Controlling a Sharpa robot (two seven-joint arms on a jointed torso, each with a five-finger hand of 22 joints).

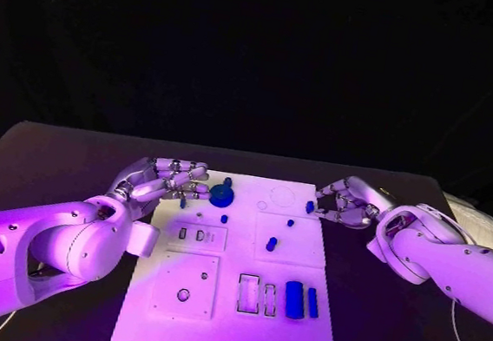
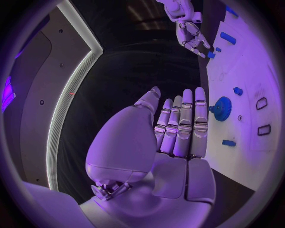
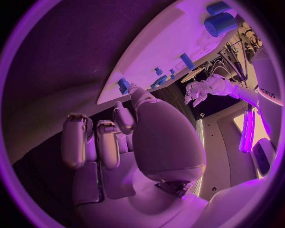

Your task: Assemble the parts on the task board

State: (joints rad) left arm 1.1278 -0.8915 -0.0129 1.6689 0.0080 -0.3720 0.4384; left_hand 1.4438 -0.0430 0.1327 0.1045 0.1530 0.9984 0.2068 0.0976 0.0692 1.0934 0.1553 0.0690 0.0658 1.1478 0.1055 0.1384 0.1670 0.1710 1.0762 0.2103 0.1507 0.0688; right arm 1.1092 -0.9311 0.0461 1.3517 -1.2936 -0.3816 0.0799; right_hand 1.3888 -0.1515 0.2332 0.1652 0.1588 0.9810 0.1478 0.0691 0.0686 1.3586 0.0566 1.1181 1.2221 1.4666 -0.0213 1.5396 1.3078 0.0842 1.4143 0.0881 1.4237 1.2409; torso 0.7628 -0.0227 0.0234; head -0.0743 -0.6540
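A: What's the biggest thing in front of the robot?

B: The black table (image 1: pixel 70 160), and on its middle the flat white rectangular task board (image 1: pixel 222 325), long side running away from the robot.

A: And the arms?

B: The left hand (image 1: pixel 167 177), silver and many-fingered, hovers at the board's far left corner. In the left wrist view its fingers (image 2: pixel 185 124) lie straight and side by side, and nothing sits in the palm. The right hand (image 1: pixel 345 202) is at the board's far right edge, fingers curled inward. One fingertip (image 3: pixel 135 91) sits just beside a small blue block (image 1: pixel 311 206) at that edge; whether it actually touches or pinches it, I cannot tell.

A: The parts, then, from large down?

B: A wide blue cylinder stands near the board's near right area, with a thinner blue bar (image 1: pixel 313 302) just beside it on the right. Left of them are two upright slot outlines (image 1: pixel 258 296). Up at the far end, a round blue gear-like disc (image 1: pixel 221 195) rests on the board next to the left hand's fingertips; the left wrist view shows it close to them but apart. Then a small blue oblong peg (image 1: pixel 271 244) lies mid-board, and a tiny blue piece (image 1: pixel 224 218) lies below the disc.
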